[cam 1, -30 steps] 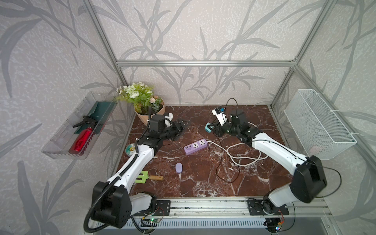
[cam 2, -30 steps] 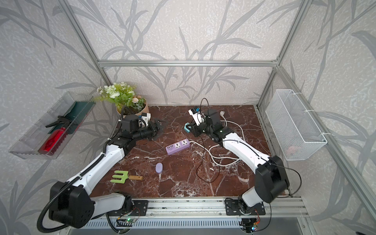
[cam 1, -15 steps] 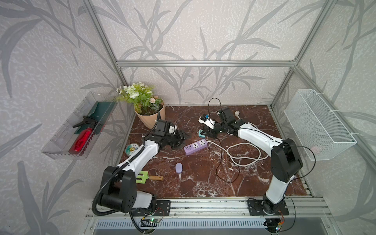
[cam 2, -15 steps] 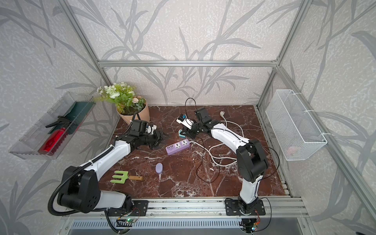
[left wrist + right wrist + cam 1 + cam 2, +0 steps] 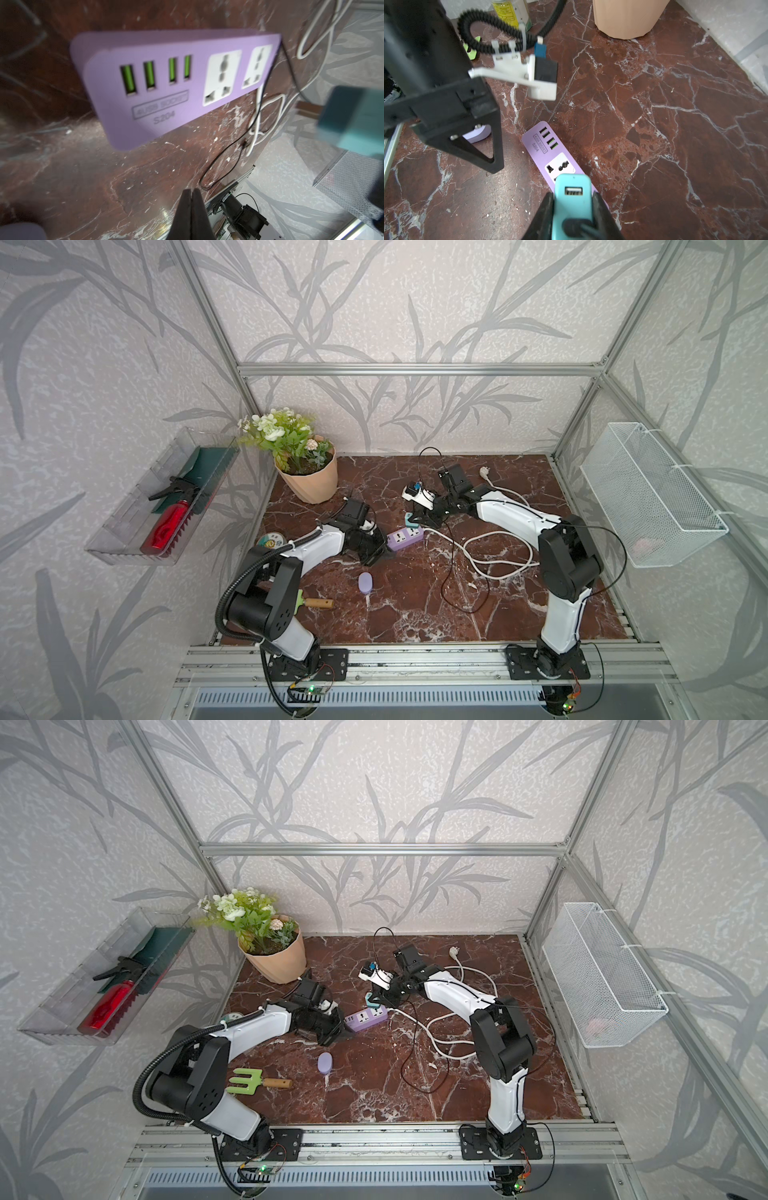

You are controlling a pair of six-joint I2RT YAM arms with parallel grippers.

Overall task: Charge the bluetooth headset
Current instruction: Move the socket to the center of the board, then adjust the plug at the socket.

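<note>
Top views look down; close wrist views share power strip.

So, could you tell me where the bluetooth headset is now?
In both top views the bluetooth headset lies on the table, between the power strip and the garden fork.

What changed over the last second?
The left end effector dropped from near the pot to the power strip's USB end and shut empty. The right end effector, holding the teal adapter, lowered it toward the strip's sockets. The headset, strip and fork stayed put.
</note>
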